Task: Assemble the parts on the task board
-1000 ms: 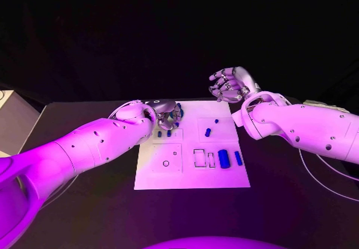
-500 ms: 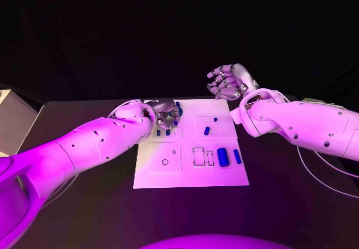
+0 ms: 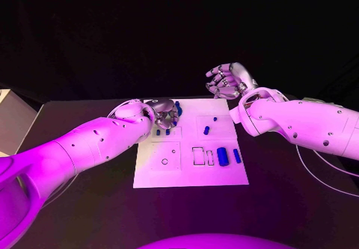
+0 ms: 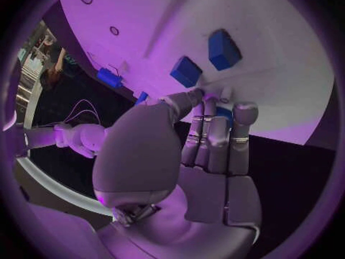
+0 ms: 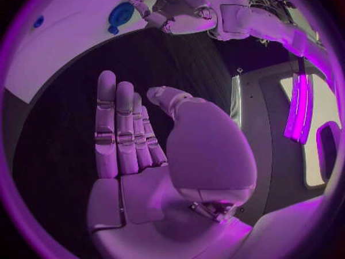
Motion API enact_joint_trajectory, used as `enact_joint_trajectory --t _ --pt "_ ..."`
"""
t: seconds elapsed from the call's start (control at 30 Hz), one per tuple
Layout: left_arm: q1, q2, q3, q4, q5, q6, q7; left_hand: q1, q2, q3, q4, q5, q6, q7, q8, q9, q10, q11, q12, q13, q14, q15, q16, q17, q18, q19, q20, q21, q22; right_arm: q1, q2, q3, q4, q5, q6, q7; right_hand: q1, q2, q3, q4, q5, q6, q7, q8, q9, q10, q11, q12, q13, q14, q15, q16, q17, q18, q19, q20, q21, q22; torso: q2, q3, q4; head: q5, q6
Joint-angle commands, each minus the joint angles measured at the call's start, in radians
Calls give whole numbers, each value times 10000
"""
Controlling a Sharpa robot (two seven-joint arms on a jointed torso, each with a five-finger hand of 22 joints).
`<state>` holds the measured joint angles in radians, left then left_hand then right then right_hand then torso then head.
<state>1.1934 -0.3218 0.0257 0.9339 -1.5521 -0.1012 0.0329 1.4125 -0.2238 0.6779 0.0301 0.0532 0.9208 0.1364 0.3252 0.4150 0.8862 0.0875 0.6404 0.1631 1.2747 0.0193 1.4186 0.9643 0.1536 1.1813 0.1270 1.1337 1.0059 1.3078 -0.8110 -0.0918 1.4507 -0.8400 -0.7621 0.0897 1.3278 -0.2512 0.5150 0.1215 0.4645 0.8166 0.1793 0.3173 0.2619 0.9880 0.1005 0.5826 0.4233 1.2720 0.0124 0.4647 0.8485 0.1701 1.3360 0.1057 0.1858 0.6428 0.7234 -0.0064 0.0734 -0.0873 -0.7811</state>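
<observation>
Black table (image 3: 90, 207), white task board (image 3: 191, 176) — left hand (image 3: 163, 115) seemingly pinching a blue part (image 4: 224, 114); right hand (image 3: 228, 82) empty, fingers extended.

A robotics lab or demo stand: a black table (image 3: 90, 207) bearing a white task board (image 3: 191, 179), dark backdrop, coloured stage lighting.

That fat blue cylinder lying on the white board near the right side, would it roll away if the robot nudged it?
Probably yes: the blue cylinder lies on its rounded side on the flat task board, so a sideways push would likely roll it. It looks solid and stiff, not floppy. Its smooth surface may be slippery for fingers. Neither the left hand nor the right hand touches it.
</observation>
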Motion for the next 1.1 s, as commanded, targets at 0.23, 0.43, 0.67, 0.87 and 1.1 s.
enact_joint_trajectory --t 0.23,0.43,0.67,0.87,1.1 --pt "-32 61 -9 -52 159 -334 313 -5 234 132 -219 1 416 33 -160 79 745 -72 -634 -171 410 -60 196 348 -201 226 -88 298 305 11 -5 6 38 -25 -13 89 -7 31 -41 -2 66 23 58 64 -14 42 -26 37 -17 83 8 -40 24 89 71 -31 -71 -17 4 5 0 -19 -4" --pt "-39 56 -11 -71 268 -533 372 -83 262 202 -371 1 545 59 -372 115 1263 -67 -1481 -317 625 -63 245 489 -238 335 -102 455 469 12 -18 6 49 -25 -16 89 -7 31 -41 -2 66 23 58 64 -14 42 -26 37 -17 83 8 -40 24 89 71 -31 -71 -17 0 7 11 -24 0" --pt "-48 41 -13 -66 355 -676 409 -151 265 250 -444 3 584 89 -540 141 1573 -29 -2204 -409 644 -38 228 433 -239 329 -80 474 482 13 -22 6 53 -26 -11 86 -7 31 -41 -2 66 23 58 64 -14 42 -26 37 -17 83 8 -40 24 89 71 -31 -71 -17 -1 1 12 -26 4" --pt "-87 -69 -7 71 563 -872 459 -139 300 275 -497 6 706 85 -560 179 1821 -45 -2456 -407 695 -56 242 478 -259 405 -82 563 584 14 -18 6 44 -26 -9 91 -7 31 -41 -2 66 23 58 64 -14 42 -26 37 -17 83 8 -40 24 89 71 -31 -71 -17 -3 -4 9 -14 17" --pt "-110 -434 30 557 860 -842 347 -146 298 273 -508 6 730 87 -570 186 1874 -47 -2518 -405 722 -62 254 513 -271 445 -84 605 632 13 -29 6 22 -26 -1 91 -8 34 -42 -1 67 30 55 69 -18 48 -29 44 -22 95 6 -47 35 90 80 -33 -70 -22 -18 -6 28 -30 22"
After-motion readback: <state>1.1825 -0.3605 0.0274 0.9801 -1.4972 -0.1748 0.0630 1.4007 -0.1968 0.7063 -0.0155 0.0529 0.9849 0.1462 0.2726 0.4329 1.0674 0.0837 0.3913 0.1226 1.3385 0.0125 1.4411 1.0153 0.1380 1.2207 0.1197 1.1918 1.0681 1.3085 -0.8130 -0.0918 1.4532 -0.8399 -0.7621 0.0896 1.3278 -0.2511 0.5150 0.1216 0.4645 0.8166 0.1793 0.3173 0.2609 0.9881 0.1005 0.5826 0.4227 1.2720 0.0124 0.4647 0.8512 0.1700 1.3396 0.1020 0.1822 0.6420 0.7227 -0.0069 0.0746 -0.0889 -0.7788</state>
